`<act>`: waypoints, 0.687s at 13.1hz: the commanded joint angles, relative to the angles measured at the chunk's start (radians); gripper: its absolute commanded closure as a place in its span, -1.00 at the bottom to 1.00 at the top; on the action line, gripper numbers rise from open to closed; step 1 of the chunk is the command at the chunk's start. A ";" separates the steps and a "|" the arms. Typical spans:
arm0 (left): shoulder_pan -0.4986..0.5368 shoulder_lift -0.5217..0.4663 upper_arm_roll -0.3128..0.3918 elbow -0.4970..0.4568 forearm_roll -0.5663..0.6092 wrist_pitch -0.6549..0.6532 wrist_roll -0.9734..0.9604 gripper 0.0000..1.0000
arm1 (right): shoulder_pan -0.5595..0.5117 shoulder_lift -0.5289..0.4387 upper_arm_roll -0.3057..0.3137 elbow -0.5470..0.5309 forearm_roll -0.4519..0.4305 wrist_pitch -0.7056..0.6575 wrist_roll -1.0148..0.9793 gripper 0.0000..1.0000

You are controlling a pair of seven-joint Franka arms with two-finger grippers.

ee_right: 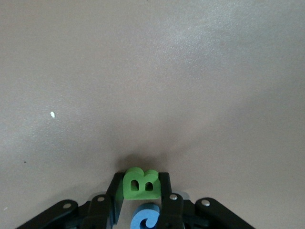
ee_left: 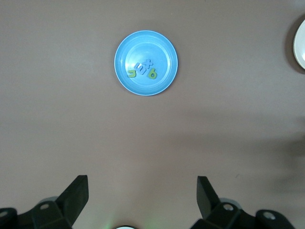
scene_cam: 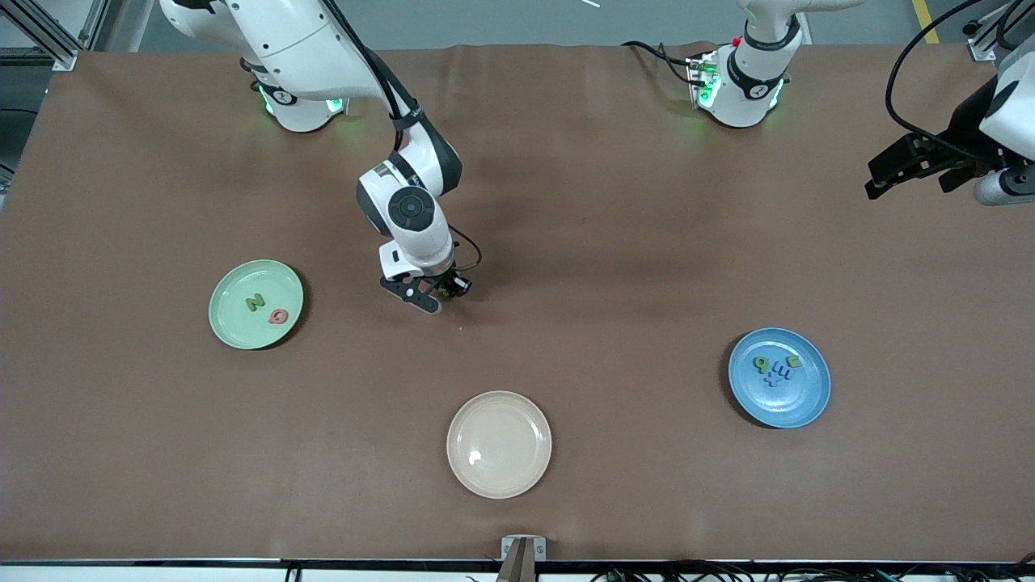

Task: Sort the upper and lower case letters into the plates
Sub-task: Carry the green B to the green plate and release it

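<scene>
Three plates sit on the brown table (scene_cam: 614, 267). The pale mint green plate (scene_cam: 234, 323) lies toward the right arm's end and carries a green letter N (scene_cam: 255, 303) and a red letter (scene_cam: 278, 316) that looks like a Q. The bright blue plate (scene_cam: 800, 400) lies toward the left arm's end, a little nearer the front camera than the green one, and holds a small cluster of letters (scene_cam: 775, 369), green and blue, touching one another; their exact shapes are hard to read. The cream-beige plate (scene_cam: 499, 444) lies between the two and nearest the front camera.

The right gripper (scene_cam: 433, 293) is down at the tabletop in the middle of the table, between the green plate and the centre, its fingers (ee_right: 116, 193) pressed against both sides of a green letter B (ee_right: 139, 184) lying flat. A blue letter (ee_right: 145, 218) lies just beside the B, between the finger bases.

The left gripper (ee_left: 142, 191) waits high over the left arm's end of the table, jaws spread wide with nothing between them.
</scene>
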 commanded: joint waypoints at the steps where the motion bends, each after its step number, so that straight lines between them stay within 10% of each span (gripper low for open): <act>1: 0.002 -0.023 0.000 -0.019 -0.004 0.013 0.023 -1.00 | -0.004 0.007 -0.012 -0.008 -0.020 -0.007 0.003 0.69; 9: 0.003 -0.023 0.000 -0.021 -0.004 0.013 0.023 -1.00 | -0.256 -0.272 -0.012 -0.058 -0.014 -0.369 -0.633 0.66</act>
